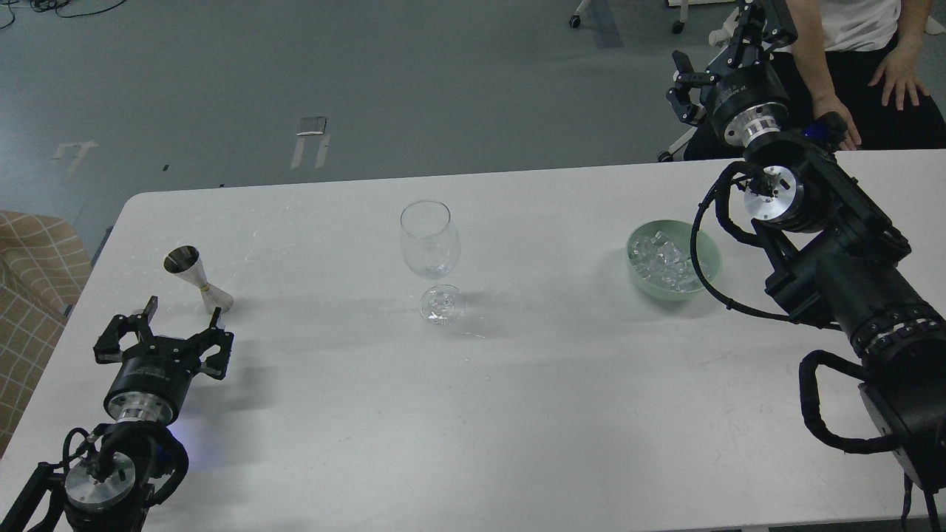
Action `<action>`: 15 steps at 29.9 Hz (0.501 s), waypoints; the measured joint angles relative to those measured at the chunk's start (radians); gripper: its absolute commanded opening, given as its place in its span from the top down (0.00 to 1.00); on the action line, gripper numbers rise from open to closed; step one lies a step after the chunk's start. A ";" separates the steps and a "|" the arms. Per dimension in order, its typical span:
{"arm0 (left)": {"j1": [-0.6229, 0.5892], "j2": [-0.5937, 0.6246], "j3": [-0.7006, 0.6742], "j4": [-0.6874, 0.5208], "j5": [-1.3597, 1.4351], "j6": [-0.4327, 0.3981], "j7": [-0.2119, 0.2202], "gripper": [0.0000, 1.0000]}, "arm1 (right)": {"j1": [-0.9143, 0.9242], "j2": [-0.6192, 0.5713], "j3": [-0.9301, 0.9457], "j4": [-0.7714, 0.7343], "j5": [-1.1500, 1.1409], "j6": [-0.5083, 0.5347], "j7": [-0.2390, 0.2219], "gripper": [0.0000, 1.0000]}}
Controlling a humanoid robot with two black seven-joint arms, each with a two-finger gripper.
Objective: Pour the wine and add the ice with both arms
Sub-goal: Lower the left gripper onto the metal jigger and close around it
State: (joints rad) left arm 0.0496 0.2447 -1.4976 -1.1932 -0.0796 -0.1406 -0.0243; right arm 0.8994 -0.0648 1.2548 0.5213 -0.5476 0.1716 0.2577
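While unobstructed, left gripper (183, 314) beside jigger (196, 278).

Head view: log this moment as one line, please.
left gripper open, in front of jigger | right gripper open, raised past table | glass upright | ice in bowl

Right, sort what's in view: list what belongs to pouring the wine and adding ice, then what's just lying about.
For the job:
- metal jigger, upright beyond the open left pincer
- empty stemmed wine glass, mid-table
- ice cubes heaped in the green bowl
- right pincer, raised beyond the table's far edge

Just lying about:
- seated person behind the table
- checked cushion, far left
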 measured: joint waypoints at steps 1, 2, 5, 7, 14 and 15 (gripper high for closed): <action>-0.017 -0.007 -0.001 0.022 0.000 -0.002 -0.001 0.32 | 0.000 0.000 -0.001 0.000 0.000 -0.001 0.000 0.00; -0.027 -0.011 -0.001 0.039 0.000 -0.004 -0.001 0.36 | -0.002 0.001 -0.001 -0.001 0.000 -0.001 0.000 0.00; -0.061 -0.015 0.000 0.096 0.004 -0.013 -0.004 0.42 | -0.013 0.006 -0.002 -0.002 -0.001 -0.015 0.001 0.00; -0.083 -0.015 0.002 0.135 0.007 -0.022 -0.004 0.43 | -0.014 0.006 -0.001 -0.003 -0.002 -0.035 0.001 0.00; -0.146 -0.008 -0.001 0.242 0.002 -0.065 0.000 0.42 | -0.014 0.005 -0.001 -0.005 -0.002 -0.065 0.002 0.00; -0.150 -0.008 -0.002 0.250 0.001 -0.075 0.000 0.42 | -0.014 0.005 -0.001 -0.006 -0.002 -0.075 0.002 0.00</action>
State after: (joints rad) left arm -0.1000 0.2365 -1.4999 -0.9431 -0.0791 -0.2159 -0.0239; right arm 0.8849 -0.0603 1.2536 0.5149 -0.5492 0.0969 0.2593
